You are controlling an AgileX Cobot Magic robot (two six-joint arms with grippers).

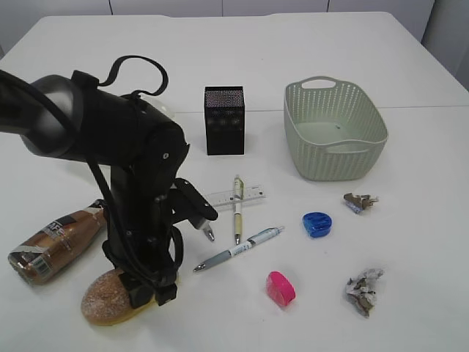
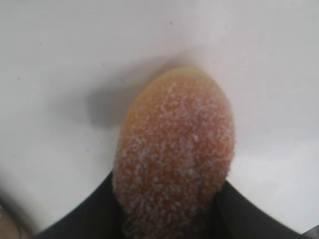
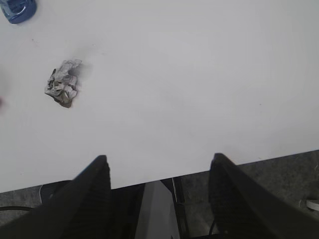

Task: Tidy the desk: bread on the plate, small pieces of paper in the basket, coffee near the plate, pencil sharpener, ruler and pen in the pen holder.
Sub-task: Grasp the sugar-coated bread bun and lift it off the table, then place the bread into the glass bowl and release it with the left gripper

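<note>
On the white desk point(image 1: 410, 220), left hand point(image 2: 169, 219) pinching bread point(image 2: 174, 159); right hand point(image 3: 159, 189) spread.

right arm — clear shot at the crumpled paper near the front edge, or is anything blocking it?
Probably yes. The right gripper hangs open over the desk's front edge, and only bare tabletop lies between it and the crumpled paper. The blue sharpener sits farther off.

We see a smooth, matt white tabletop point(image 1: 410, 242), a sugar-grained, rough bread point(image 2: 174, 154), a perforated plastic basket point(image 1: 333, 158), a black mesh metal pen holder point(image 1: 224, 121), and crumpled paper point(image 3: 63, 83).
</note>
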